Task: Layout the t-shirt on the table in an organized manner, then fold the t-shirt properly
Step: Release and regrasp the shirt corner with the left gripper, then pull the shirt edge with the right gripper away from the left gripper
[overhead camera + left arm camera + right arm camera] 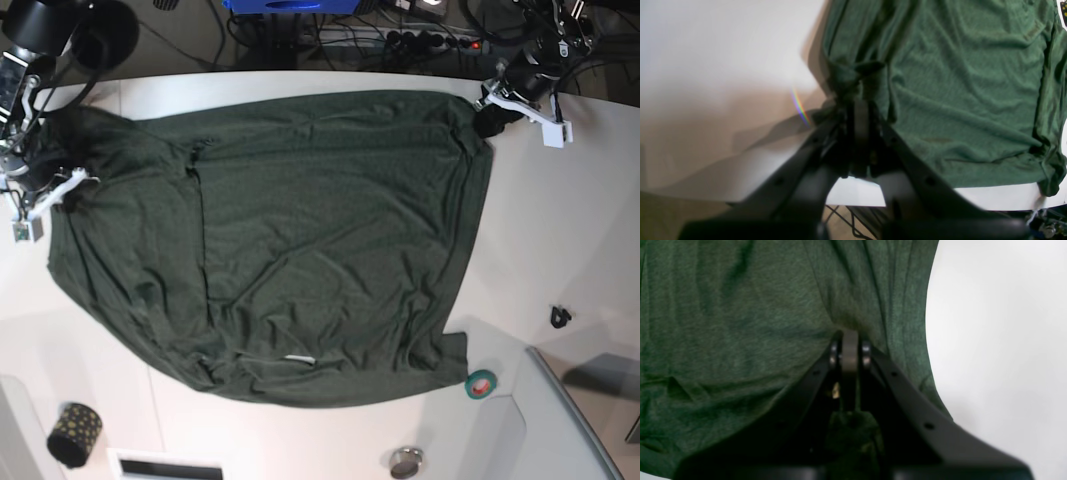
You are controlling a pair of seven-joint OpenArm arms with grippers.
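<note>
The dark green t-shirt (300,240) lies spread and wrinkled over the white table (580,220). At the shirt's far right corner, my left gripper (488,118) pinches the cloth. In the left wrist view, that gripper (861,100) is shut on a bunched fold at the edge of the t-shirt (967,93). At the shirt's left edge, my right gripper (62,192) holds the fabric. In the right wrist view, its fingers (849,336) are shut on the t-shirt (723,323), near the cloth's right border with bare table (1000,340) beside it.
A teal tape roll (482,383) lies just off the shirt's near right corner. A black dotted cup (74,432) stands near left, a small round metal piece (405,461) near the front edge, and a small black object (559,316) to the right. Cables and a power strip (420,38) run behind the table.
</note>
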